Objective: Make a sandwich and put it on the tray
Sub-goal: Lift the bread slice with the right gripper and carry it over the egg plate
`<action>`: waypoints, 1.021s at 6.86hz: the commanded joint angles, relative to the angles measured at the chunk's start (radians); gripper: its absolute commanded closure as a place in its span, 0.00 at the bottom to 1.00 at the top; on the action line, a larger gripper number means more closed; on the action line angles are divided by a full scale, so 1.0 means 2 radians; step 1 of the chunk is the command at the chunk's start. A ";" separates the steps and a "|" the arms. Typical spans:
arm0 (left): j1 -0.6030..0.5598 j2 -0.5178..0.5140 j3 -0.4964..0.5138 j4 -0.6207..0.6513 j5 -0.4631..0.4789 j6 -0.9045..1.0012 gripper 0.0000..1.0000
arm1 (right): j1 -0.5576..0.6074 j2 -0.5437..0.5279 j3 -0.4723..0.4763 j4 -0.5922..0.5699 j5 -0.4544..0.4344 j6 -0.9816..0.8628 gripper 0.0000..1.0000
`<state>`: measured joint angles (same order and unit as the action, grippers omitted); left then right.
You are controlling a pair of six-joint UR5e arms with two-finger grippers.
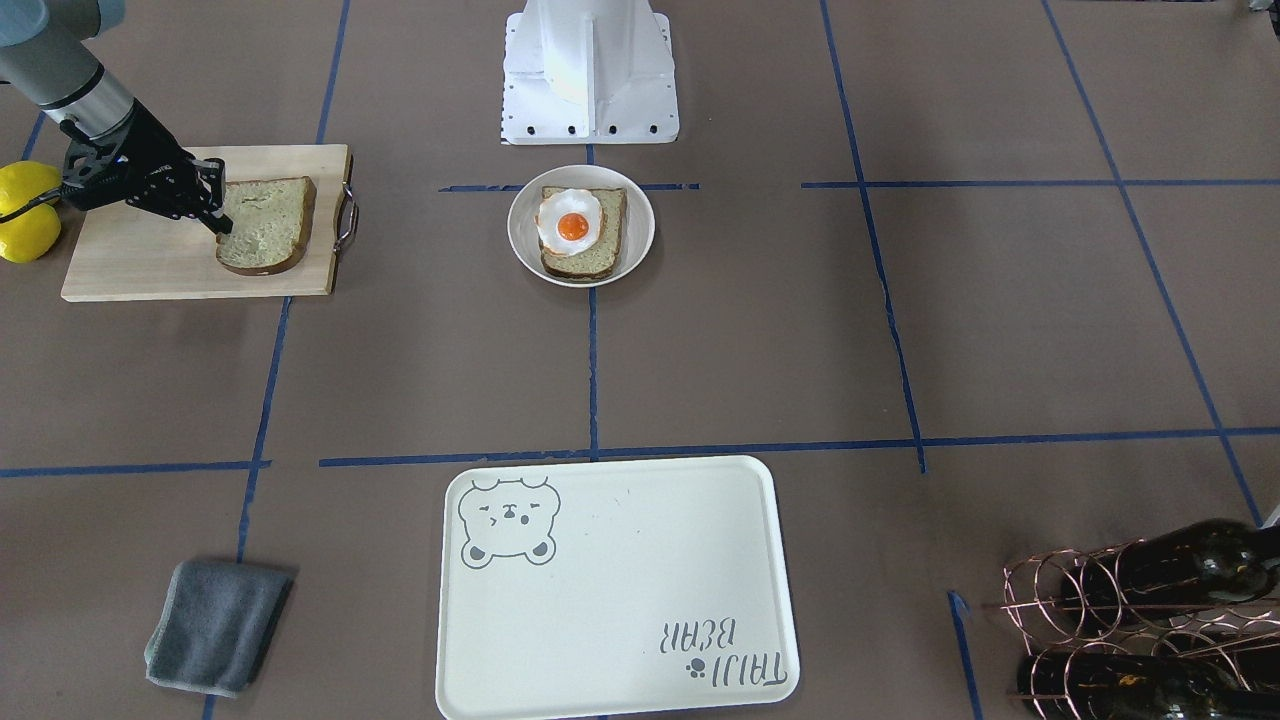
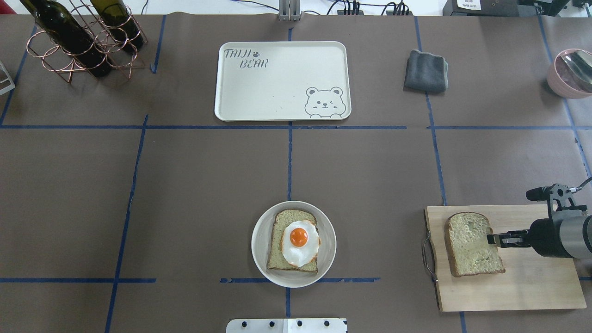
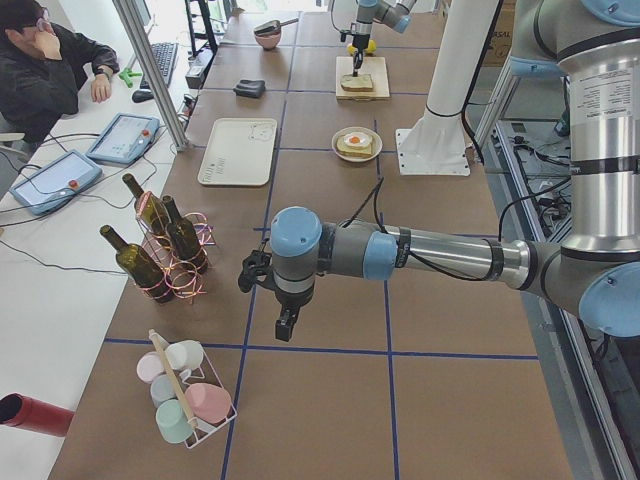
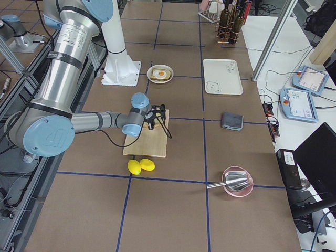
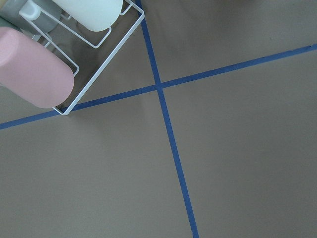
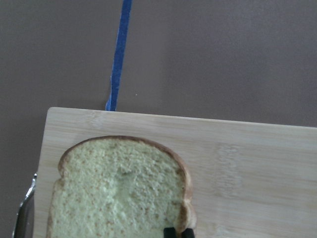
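Observation:
One bread slice (image 2: 471, 245) lies flat on the pale wooden cutting board (image 2: 532, 286). It also shows in the front view (image 1: 265, 225) and the right wrist view (image 6: 119, 193). My right gripper (image 2: 492, 239) reaches down from above, its narrow fingertips (image 6: 169, 232) pinched on the crust at the slice's edge. The second bread slice (image 2: 282, 222) sits in a round white dish (image 2: 259, 249) with the fried egg (image 2: 299, 238) on top. The cream bear tray (image 2: 277, 83) lies bare across the table. My left gripper (image 3: 285, 325) hangs over bare table far off; it is empty, but I cannot tell whether it is open or closed.
Two lemons (image 1: 25, 210) lie beside the board. A grey cloth (image 2: 425, 71) and a pink bowl (image 2: 571, 74) sit at the far right. A copper rack with wine bottles (image 2: 78, 41) stands far left. A wire rack of cups (image 5: 34, 69) lies under my left wrist.

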<state>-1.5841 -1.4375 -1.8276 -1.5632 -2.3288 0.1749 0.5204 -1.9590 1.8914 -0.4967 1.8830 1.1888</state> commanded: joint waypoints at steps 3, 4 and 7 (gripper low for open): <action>-0.003 0.000 0.000 0.000 0.000 0.001 0.00 | 0.001 0.009 0.060 0.003 0.014 0.058 1.00; -0.004 0.000 0.000 0.000 0.000 0.001 0.00 | 0.001 0.028 0.066 0.004 0.013 0.072 1.00; -0.003 0.000 0.000 0.000 0.000 0.000 0.00 | -0.002 0.157 0.064 -0.056 0.009 0.130 1.00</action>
<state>-1.5918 -1.4374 -1.8286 -1.5632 -2.3286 0.1761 0.5170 -1.7604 2.0167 -0.5320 1.9037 1.4058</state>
